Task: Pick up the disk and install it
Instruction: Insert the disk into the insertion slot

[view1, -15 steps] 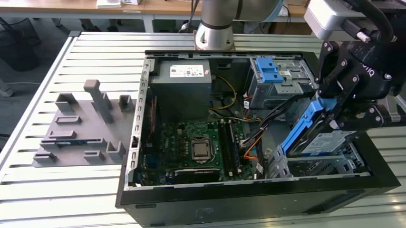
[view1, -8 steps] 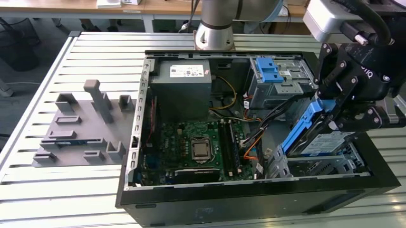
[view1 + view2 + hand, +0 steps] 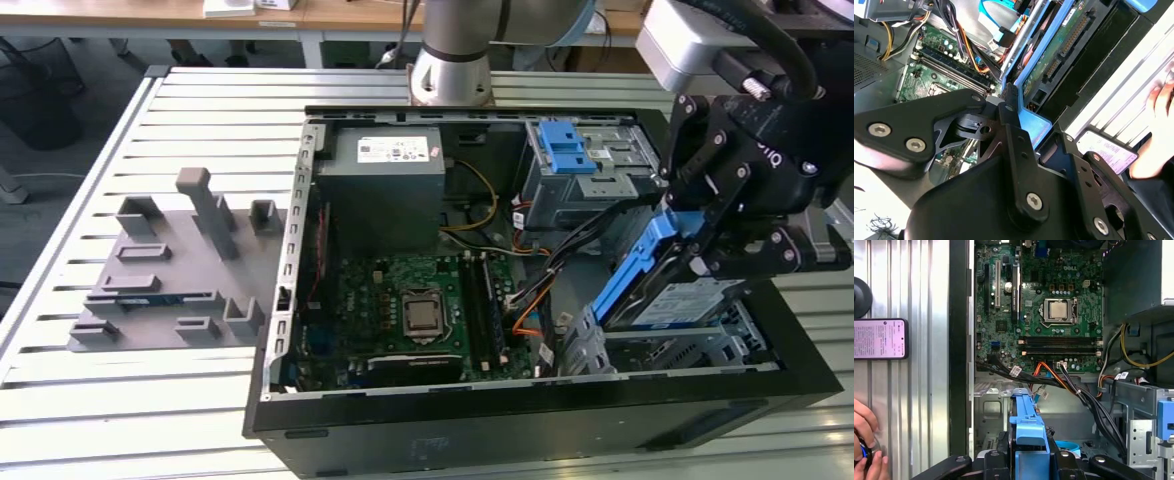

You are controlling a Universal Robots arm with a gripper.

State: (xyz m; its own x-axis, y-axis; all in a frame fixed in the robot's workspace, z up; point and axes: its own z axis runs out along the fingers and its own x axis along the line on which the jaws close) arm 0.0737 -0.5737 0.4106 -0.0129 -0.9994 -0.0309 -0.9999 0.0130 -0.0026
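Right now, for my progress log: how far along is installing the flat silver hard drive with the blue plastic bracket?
Picked up: the flat silver blue-bracketed hard drive is clamped in the black gripper. In hand: it hangs tilted above the silver metal bay on the exterior view's right of the open black computer case. Left: it is not yet seated in that bay.

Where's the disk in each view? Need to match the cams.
Exterior view: disk tilted in the claw, over the case's bay at the exterior view's right.
First wrist view: disk edge-on in the claw, blue bracket showing.
Second wrist view: disk, circuit side showing, running away from the claw.
Shared landmark: the motherboard.
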